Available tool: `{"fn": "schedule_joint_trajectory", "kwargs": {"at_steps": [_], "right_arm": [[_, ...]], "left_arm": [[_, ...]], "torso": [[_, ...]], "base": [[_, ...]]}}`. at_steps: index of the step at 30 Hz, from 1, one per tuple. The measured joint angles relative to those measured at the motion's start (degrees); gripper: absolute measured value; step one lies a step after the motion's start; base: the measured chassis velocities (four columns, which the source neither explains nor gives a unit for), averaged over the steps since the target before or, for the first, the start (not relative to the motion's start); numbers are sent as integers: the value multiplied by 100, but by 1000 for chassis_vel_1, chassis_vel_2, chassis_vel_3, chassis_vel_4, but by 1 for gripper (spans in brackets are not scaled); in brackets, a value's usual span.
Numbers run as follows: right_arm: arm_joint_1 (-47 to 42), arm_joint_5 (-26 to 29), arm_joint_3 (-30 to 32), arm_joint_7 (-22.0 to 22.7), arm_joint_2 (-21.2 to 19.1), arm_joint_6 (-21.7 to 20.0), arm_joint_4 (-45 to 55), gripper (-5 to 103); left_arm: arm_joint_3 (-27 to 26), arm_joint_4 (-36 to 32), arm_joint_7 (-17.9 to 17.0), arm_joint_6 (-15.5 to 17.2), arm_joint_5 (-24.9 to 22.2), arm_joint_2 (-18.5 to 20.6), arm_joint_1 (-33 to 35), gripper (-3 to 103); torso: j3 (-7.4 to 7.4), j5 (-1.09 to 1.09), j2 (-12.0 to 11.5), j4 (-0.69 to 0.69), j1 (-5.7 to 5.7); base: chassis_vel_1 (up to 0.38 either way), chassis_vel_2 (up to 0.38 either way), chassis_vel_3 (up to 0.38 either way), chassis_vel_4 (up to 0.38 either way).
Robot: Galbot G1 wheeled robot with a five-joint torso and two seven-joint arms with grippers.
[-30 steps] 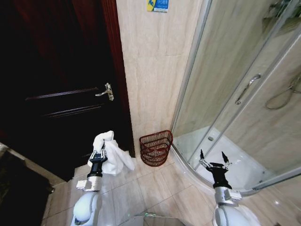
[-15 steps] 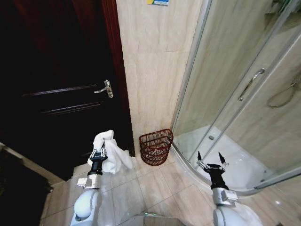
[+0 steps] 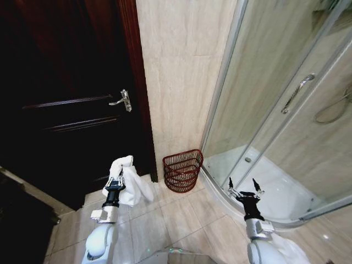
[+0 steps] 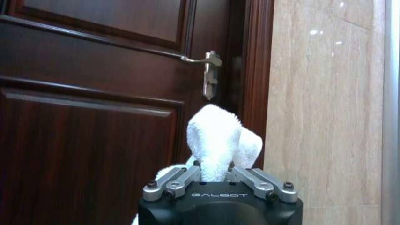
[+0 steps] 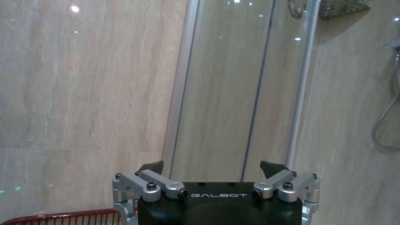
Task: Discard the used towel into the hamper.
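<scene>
**A:** Where is the towel [image 3: 128,181] sitting right now?

**B:** It is hanging from the left gripper [image 3: 115,182], whose fingers are clenching it. From the left wrist view, the white towel [image 4: 217,146] is bunching up between the two fingers of the left gripper [image 4: 214,176] and rising above them in a rounded lump, while more cloth is drooping down past the gripper on the hamper's side in the head view.

**A:** And the hamper [image 3: 182,170]?

**B:** It is standing on the tiled floor [image 3: 165,220], against the beige wall [image 3: 176,82]. The towel is hanging beside the hamper, on its door side, apart from it and not over its mouth. The hamper's red rim [image 5: 62,216] is also peeking in at the edge of the right wrist view.

**A:** What is lying around the hamper?

**B:** The dark wooden door [image 3: 71,99] with its metal handle [image 3: 124,101] is standing on the towel's side of the hamper. On the hamper's other side, the curved glass shower enclosure [image 3: 275,99] is starting just beside it, with the white shower tray [image 3: 275,192] at its base.

**A:** What is the right gripper [image 3: 242,187] doing?

**B:** It is hovering well away from the hamper, in front of the shower tray, with its fingers spread apart and gripping nothing. The right wrist view is showing the same right gripper [image 5: 212,169] facing the glass, its fingertips [image 5: 151,167] standing wide apart.
</scene>
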Motion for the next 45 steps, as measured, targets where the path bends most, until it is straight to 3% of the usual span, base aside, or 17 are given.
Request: {"fn": "schedule_joint_trajectory", "kwargs": {"at_steps": [45], "right_arm": [[-86, 284, 105, 227, 0, 21, 6, 100]], "left_arm": [[65, 122, 36, -116, 70, 82, -72, 11]], "torso": [[-651, 0, -1148, 0, -496]], "base": [[0, 0, 0, 0]]}}
